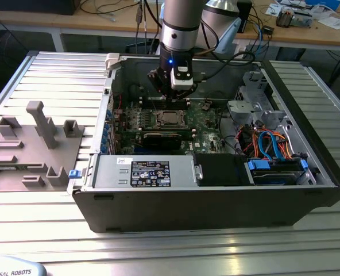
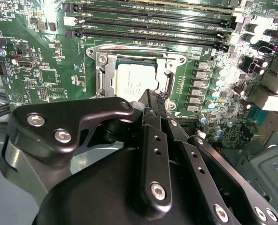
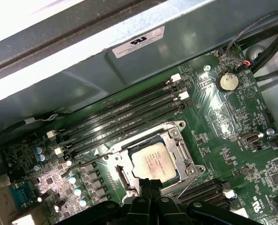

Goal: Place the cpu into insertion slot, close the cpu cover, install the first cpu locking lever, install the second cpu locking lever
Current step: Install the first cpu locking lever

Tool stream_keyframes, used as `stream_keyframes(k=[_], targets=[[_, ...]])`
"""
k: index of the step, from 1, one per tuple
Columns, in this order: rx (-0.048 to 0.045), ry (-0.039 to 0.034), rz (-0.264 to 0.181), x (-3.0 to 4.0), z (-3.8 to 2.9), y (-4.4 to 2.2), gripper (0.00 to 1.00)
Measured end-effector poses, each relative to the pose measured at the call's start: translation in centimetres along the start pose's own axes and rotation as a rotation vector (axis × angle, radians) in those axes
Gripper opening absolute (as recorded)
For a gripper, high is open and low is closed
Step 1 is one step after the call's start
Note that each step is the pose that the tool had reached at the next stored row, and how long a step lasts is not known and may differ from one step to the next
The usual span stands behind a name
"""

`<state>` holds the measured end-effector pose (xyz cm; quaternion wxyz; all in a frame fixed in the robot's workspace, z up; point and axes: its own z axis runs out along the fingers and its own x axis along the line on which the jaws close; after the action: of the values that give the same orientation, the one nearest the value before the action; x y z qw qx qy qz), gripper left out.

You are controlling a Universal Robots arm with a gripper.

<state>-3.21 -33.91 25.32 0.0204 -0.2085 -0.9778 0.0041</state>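
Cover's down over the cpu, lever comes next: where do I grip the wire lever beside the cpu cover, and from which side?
Probably the lever's hooked free end, from above, gripper straddling the wire: the rod stands raised, well clear of the cpu cover.

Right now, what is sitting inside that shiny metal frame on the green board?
The silver chip lies flat inside the metal frame, which is folded down around its edges. The socket beneath is covered by the chip. The gripper hides the chip's near edge.
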Motion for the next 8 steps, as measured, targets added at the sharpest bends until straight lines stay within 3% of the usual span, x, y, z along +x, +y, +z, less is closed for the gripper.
stream_keyframes(k=[8], targets=[[0.0005, -0.0002, -0.014, 0.00, 0.00, 0.00, 0.11]])
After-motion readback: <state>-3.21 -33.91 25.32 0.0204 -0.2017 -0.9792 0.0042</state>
